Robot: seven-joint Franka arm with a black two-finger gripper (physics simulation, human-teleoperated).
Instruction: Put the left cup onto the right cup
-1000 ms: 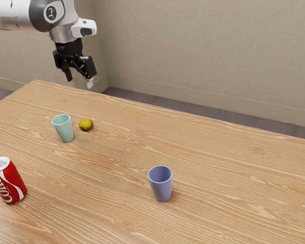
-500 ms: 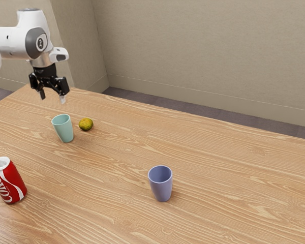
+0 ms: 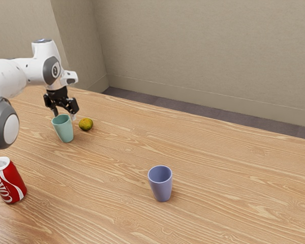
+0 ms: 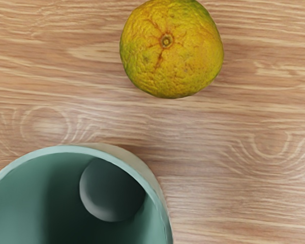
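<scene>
A teal cup (image 3: 63, 127) stands upright at the exterior view's left, and a lavender cup (image 3: 160, 182) stands upright nearer the table's front middle. My gripper (image 3: 62, 113) hangs open just above the teal cup's rim, its fingers spread over the cup's far side. The wrist view looks straight down into the teal cup (image 4: 76, 198), whose inside is bare.
A small yellow-green orange (image 3: 86, 124) lies right beside the teal cup, on the exterior view's right of it, and appears as the orange (image 4: 171, 47) in the wrist view. A red cola can (image 3: 5, 179) stands at the front left. The wooden table (image 3: 234, 168) stretches wide to the right.
My arm has swung from high at the back left down and toward the teal cup, and now hovers just over its rim. The cups, orange and can have not moved.
</scene>
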